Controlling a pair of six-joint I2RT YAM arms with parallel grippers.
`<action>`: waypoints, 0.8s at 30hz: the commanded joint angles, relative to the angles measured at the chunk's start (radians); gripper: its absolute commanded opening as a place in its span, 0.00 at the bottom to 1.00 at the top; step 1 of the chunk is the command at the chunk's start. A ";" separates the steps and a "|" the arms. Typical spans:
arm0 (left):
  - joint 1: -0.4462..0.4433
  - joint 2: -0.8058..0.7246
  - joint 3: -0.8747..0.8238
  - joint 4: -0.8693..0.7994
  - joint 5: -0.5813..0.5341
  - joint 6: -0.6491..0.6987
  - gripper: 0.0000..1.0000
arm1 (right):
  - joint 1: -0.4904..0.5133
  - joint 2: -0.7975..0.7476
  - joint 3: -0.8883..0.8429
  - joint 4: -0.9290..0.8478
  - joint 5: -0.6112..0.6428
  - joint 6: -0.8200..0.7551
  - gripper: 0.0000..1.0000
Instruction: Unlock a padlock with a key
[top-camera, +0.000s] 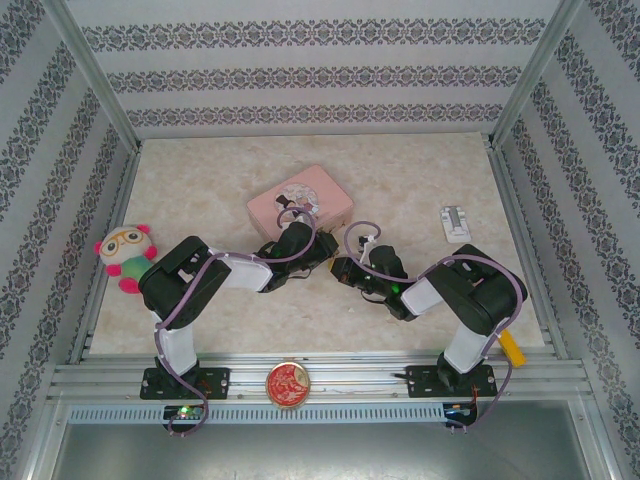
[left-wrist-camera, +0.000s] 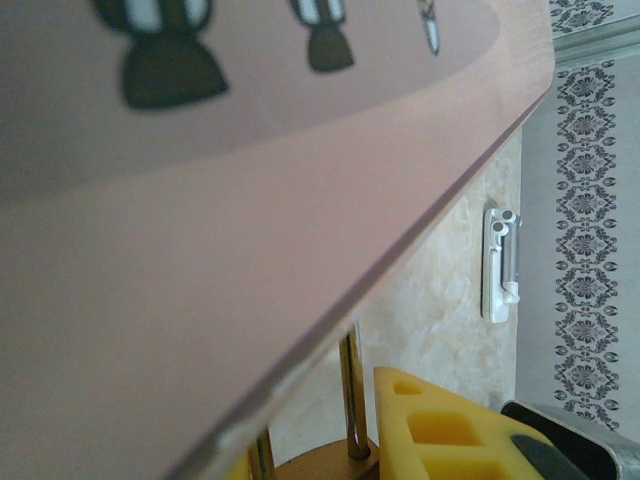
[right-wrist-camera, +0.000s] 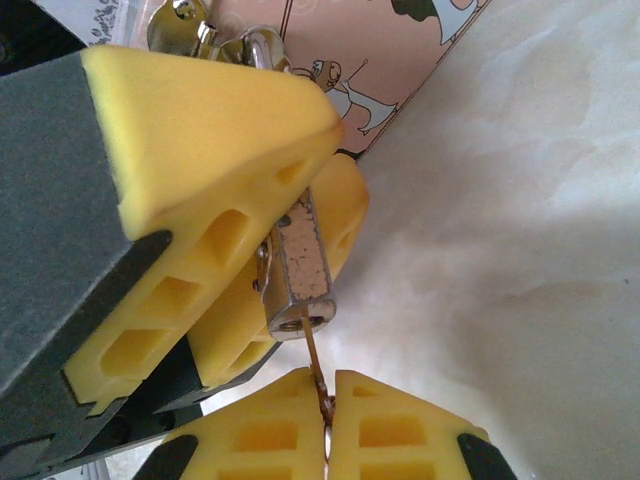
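Observation:
The small padlock (right-wrist-camera: 301, 262) has a brass body and a silvery shackle (right-wrist-camera: 256, 44). My left gripper (top-camera: 312, 258) is shut on its body, and its yellow fingers (right-wrist-camera: 205, 140) press both sides. A thin key (right-wrist-camera: 314, 362) runs from the keyhole in the padlock's underside down into my right gripper (right-wrist-camera: 327, 425), which is shut on the key's head. In the left wrist view the padlock's top (left-wrist-camera: 330, 465) and shackle leg (left-wrist-camera: 352, 395) sit just under the edge of the pink tin box (left-wrist-camera: 250, 250). Both grippers meet at the table's middle, in front of the box.
The pink tin box (top-camera: 300, 197) lies right behind the grippers. A plush toy (top-camera: 125, 255) sits at the left edge. A small white part (top-camera: 456, 220) lies at the right. A round red-gold disc (top-camera: 287, 384) rests on the front rail between the arm bases.

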 joint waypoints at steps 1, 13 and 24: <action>-0.022 0.030 -0.038 -0.034 0.187 -0.135 0.09 | -0.023 0.011 -0.007 0.071 0.030 -0.001 0.00; -0.022 0.029 -0.041 -0.038 0.188 -0.137 0.09 | -0.067 -0.052 -0.023 0.055 0.012 -0.026 0.00; -0.022 0.028 -0.047 -0.037 0.186 -0.137 0.09 | -0.118 -0.093 -0.020 -0.011 -0.045 -0.042 0.00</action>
